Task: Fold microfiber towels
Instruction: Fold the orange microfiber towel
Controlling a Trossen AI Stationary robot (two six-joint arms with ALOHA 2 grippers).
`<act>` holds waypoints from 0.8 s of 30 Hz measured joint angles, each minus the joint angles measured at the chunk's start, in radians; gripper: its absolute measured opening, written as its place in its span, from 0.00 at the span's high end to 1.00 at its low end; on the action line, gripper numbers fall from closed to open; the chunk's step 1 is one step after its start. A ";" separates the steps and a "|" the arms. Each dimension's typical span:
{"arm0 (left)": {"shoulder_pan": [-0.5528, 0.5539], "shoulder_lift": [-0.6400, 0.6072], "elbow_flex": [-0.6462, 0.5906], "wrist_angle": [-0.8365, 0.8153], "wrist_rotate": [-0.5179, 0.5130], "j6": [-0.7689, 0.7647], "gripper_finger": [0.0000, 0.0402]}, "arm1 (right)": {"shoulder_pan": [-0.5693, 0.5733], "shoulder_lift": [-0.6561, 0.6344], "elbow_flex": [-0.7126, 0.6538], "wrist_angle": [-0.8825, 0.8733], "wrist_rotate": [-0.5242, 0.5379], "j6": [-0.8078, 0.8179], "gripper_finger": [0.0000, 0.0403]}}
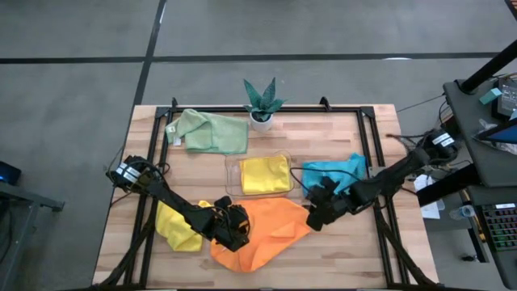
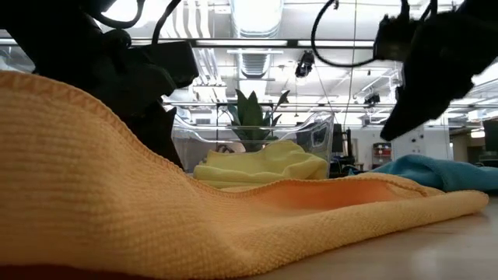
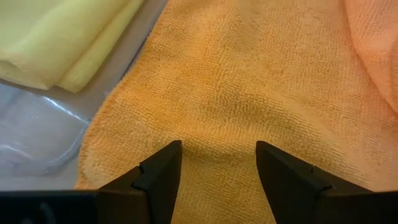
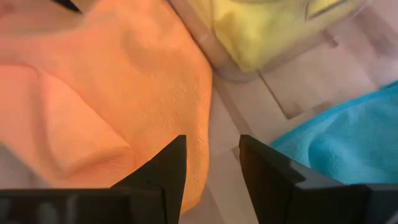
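Wooden table (image 1: 339, 259), orange towel (image 1: 271, 230) lying diagonally

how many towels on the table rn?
5. Pale green towel at the back left, yellow towel in the clear tray, teal-blue towel right of it, orange towel front centre, second yellow towel front left, partly under the left arm.

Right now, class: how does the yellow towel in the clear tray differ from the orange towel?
The yellow towel lies folded inside the clear tray; the orange towel lies spread and rumpled on the table. No gripper is at the yellow one; both reach the orange one. Both are plain soft cloths.
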 joint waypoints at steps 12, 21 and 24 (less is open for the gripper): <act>0.000 -0.001 0.001 0.003 -0.010 -0.001 0.52 | 0.015 0.190 -0.001 0.096 -0.035 -0.019 0.67; 0.000 -0.002 0.001 0.019 -0.010 -0.002 0.52 | 0.023 0.229 -0.001 0.164 -0.039 -0.102 0.86; 0.000 -0.002 0.001 0.019 -0.010 -0.002 0.52 | 0.037 0.210 -0.001 0.216 -0.039 -0.149 0.96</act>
